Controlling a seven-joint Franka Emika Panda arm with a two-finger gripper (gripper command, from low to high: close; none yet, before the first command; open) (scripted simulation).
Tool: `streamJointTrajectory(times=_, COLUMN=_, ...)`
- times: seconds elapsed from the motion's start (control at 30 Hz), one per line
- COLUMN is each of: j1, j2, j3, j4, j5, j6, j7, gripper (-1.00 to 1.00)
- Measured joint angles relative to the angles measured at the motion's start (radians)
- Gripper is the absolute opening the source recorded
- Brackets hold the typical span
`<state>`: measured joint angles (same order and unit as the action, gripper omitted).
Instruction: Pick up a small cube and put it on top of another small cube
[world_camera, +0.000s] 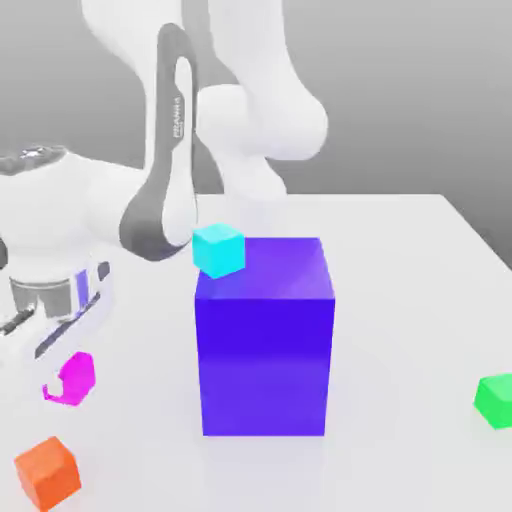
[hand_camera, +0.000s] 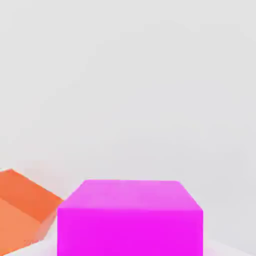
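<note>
At the exterior view's left, gripper (world_camera: 62, 372) clamped on small magenta cube (world_camera: 70, 378), orange cube (world_camera: 46, 471) just below, near the view's front edge.

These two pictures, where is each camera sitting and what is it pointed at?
Exterior view: off the arm, looking across the white table at the big purple-blue block; the white arm and its end effector show, shut on the small magenta-pink cube.
Hand view: on the hand, facing that small magenta-pink cube up close.
Shared: that cube and the small orange cube beside it.
</note>
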<state>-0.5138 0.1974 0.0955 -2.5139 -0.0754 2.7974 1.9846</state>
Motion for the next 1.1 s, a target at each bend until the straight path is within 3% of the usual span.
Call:
streamJointTrajectory(times=0.13, j1=0.097, j2=0.010, j3=0.106, j4=0.047, j5=-0.041, j6=-0.037, j7=-0.064, gripper=-1.00)
streamJointTrajectory(times=0.8, j1=0.533, j2=0.004, j3=0.616, j4=0.073, j5=-0.157, j6=-0.211, j7=-0.377, gripper=-1.00)
streamJointTrajectory(times=0.97, j1=0.647, j2=0.136, j3=0.514, j4=0.085, j5=-0.349, j6=-0.125, j7=-0.273, gripper=-1.00)
streamJointTrajectory(times=1.0, j1=0.668, j2=0.162, j3=0.487, j4=0.088, j5=-0.383, j6=-0.106, j7=-0.250, gripper=1.00)
streamJointTrajectory(times=1.1, j1=0.668, j2=0.162, j3=0.487, j4=0.088, j5=-0.383, j6=-0.106, j7=-0.250, gripper=1.00)
